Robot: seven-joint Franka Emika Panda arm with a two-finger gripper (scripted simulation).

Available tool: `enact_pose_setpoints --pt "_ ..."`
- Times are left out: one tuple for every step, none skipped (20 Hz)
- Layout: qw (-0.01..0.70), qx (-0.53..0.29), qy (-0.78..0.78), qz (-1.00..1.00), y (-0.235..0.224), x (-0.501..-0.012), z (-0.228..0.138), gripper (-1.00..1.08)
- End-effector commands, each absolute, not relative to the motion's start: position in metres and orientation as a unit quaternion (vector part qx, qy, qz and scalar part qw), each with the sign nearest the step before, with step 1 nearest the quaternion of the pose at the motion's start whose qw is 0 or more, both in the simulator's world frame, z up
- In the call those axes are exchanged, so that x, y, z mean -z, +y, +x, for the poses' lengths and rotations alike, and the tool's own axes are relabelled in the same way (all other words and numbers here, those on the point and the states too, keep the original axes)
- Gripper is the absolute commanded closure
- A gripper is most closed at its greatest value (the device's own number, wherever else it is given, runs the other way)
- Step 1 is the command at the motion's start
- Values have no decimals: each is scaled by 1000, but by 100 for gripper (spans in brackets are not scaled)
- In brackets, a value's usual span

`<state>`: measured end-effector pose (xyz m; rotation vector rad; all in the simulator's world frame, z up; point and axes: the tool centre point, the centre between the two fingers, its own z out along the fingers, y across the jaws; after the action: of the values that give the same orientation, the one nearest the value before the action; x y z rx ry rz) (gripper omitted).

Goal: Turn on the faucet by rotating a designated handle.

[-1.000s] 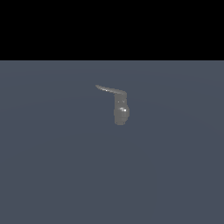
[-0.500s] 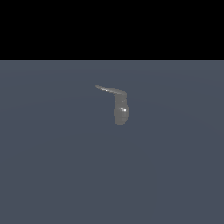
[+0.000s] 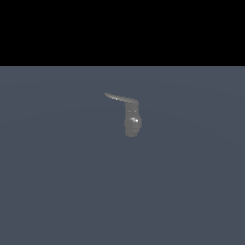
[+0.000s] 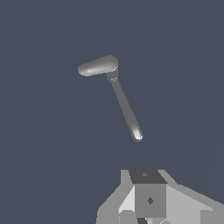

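The faucet [image 3: 131, 122] is a small glossy grey fixture standing upright on the flat grey-blue floor [image 3: 57, 191]. Its thin handle [image 3: 118, 98] projects from the body's top toward the exterior view's left, tapering to a point. The wrist view shows the faucet [image 4: 123, 104] as a rounded lobe joined to a long thin stem. I cannot tell there which part is the handle. My gripper [image 4: 148, 199] shows only as blocky grey parts at the edge of the wrist view, apart from the faucet and touching nothing. It is out of the exterior view. Its jaws are too cropped to read.
The grey-blue floor [image 4: 43, 153] lies all around the faucet. A black band [image 3: 122, 28] fills the upper part of the exterior view. No other objects show.
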<state>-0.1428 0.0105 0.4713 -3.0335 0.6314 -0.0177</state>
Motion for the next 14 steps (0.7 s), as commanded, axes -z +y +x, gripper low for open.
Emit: enact_pose_setpoints --pt "27 2 236 -971 12 -463 -124 108" --pt "29 1 249 -968 13 -460 -116 108" --pt "30 0 262 -965 14 -456 -109 108" --pt "32 -2 275 -961 15 -452 -101 108" --pt "33 -3 288 -957 15 -448 -94 108" --pt "35 -5 300 -953 16 -444 -86 108" --pt "36 -6 313 -949 17 -439 -79 108" --pt "36 -7 326 -945 18 -435 -72 108" --pt "37 -9 339 -940 18 -430 -64 108" --pt "38 -10 352 -935 19 -425 -57 108" --pt "38 -11 364 -930 20 -420 -50 108" --pt "39 -12 377 -925 21 -415 -43 108" --pt "39 -13 390 -920 21 -409 -36 108" --pt "39 -14 402 -915 22 -404 -29 108"
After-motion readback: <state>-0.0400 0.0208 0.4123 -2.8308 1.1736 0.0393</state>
